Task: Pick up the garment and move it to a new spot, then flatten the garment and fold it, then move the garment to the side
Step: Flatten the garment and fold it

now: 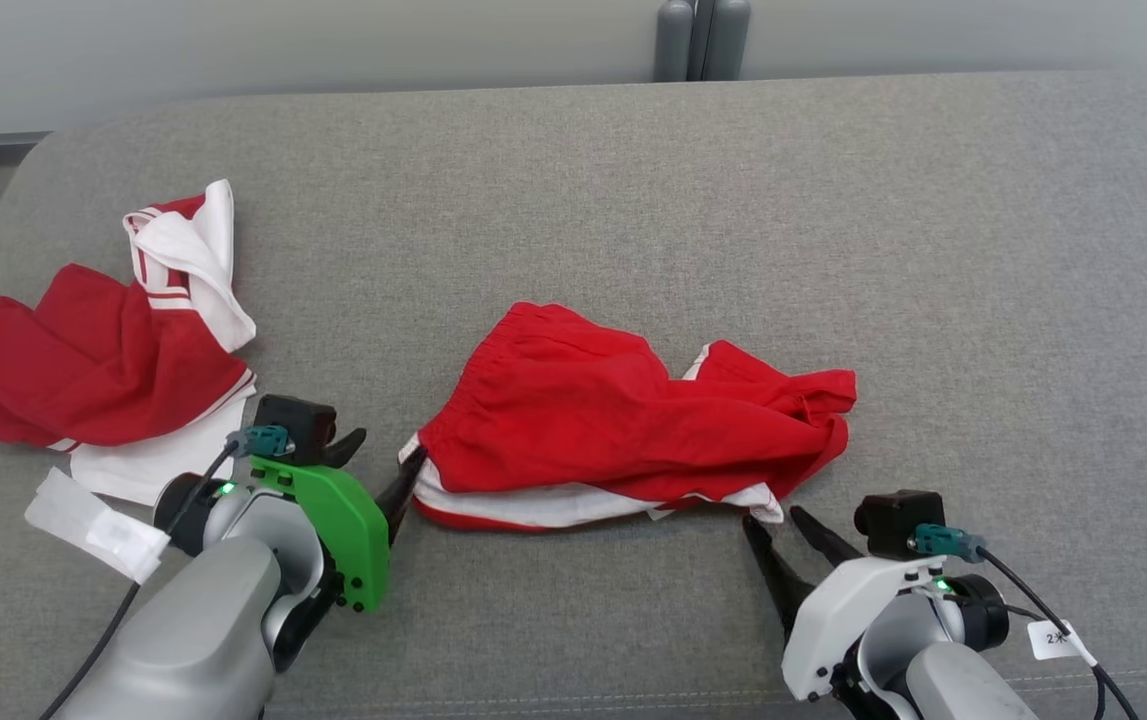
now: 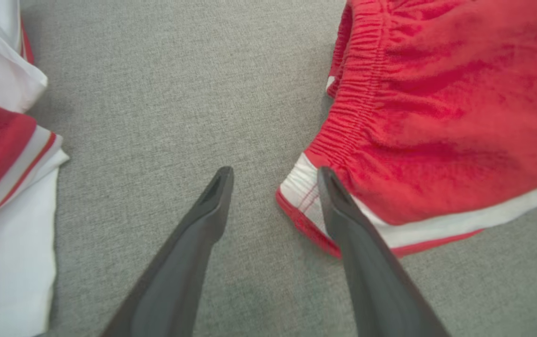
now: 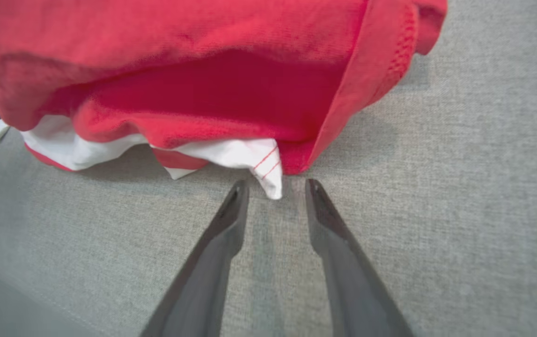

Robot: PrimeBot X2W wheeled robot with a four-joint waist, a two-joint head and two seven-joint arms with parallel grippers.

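Near the front edge of the grey upholstered surface [image 1: 833,200], about midway along it, the red shorts [image 1: 623,420] lie crumpled, with the elastic waistband to my left and the leg ends bunched to my right. A white-trimmed edge faces me.

My left gripper [image 2: 275,175] is spread wide at the waistband corner [image 2: 296,187]. In its wrist view one finger overlaps the white trim there and the other stands over bare upholstery; nothing is pinched. My right gripper [image 3: 276,185] is also spread, its tips set either side of a small white hem point [image 3: 268,175] that pokes out below the red cloth. It is not clamped on it.

I judge the cloth to be light, soft and limp. It will sag between my two holds and slide easily over the upholstery, yet the stacked layers may part if I catch just one. The gathered waistband looks the thickest and surest place for the left pinch. On the right I would reach deeper than that thin white tip, so the red layer comes along too.

Toward the left edge a red-and-white jersey [image 1: 103,370] lies in a heap, well apart from the shorts but just beside my left wrist.
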